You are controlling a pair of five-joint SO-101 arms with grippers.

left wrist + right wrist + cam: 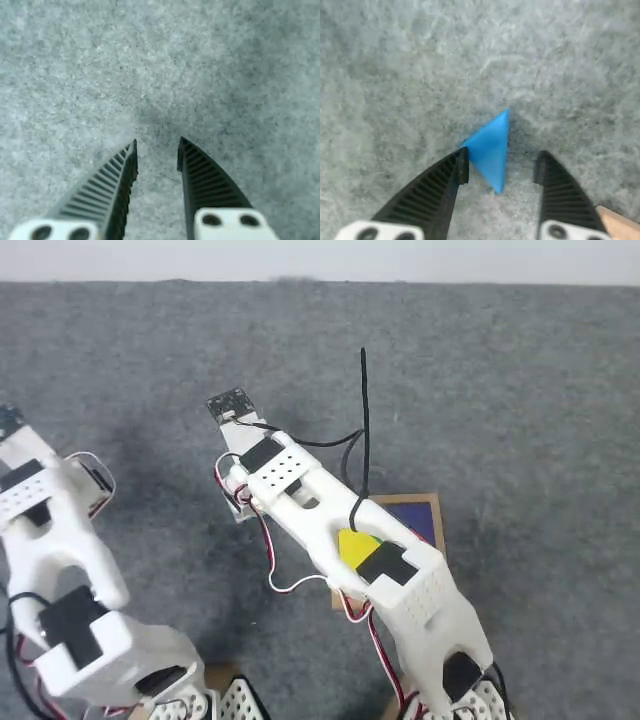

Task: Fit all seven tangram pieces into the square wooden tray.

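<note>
Our right pincer stands apart, straddling the small blue plastic triangle and touching 1 corner, likely to clamp it. The square wooden tray lies just beside. Our left pincer gapes, idle, over grey carpet.

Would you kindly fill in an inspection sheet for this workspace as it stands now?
Surface: grey carpet.
Job's things: wooden tray holding a yellow piece and a dark blue piece; light blue triangle on the carpet outside it.
Clutter: nothing seen.
Grippers: left gripper open over bare carpet; right gripper open astride the triangle.
Cables: black cable and red-white wires along the right arm.
Surroundings: pale strip beyond the carpet.
</note>
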